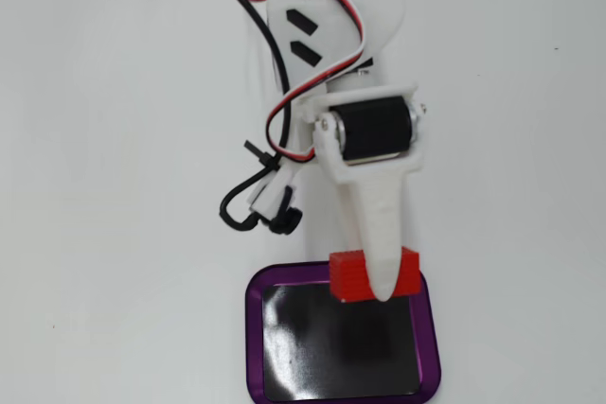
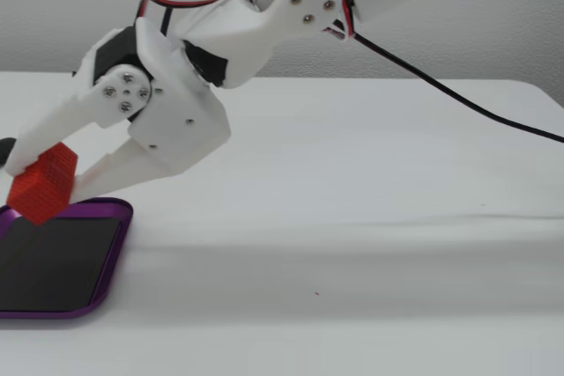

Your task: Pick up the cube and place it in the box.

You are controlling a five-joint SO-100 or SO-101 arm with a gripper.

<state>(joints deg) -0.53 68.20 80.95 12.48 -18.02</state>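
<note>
Our claw (image 2: 35,184) is clamped on the cube (image 2: 42,183), tilted above the box's (image 1: 428,328) near rim; we should carry it further over the dark floor before parting the fingers

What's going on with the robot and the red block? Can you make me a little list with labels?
claw: shut on the cube, midway point
cube: red, held tilted in the air, not touching the box
box: purple rim, dark floor, nothing lying in it
where: cube hangs over the box's edge nearest the arm in the top-down fixed view
table: white
cables: red, white and black, along the arm
done yet: no, cube not yet released
</note>
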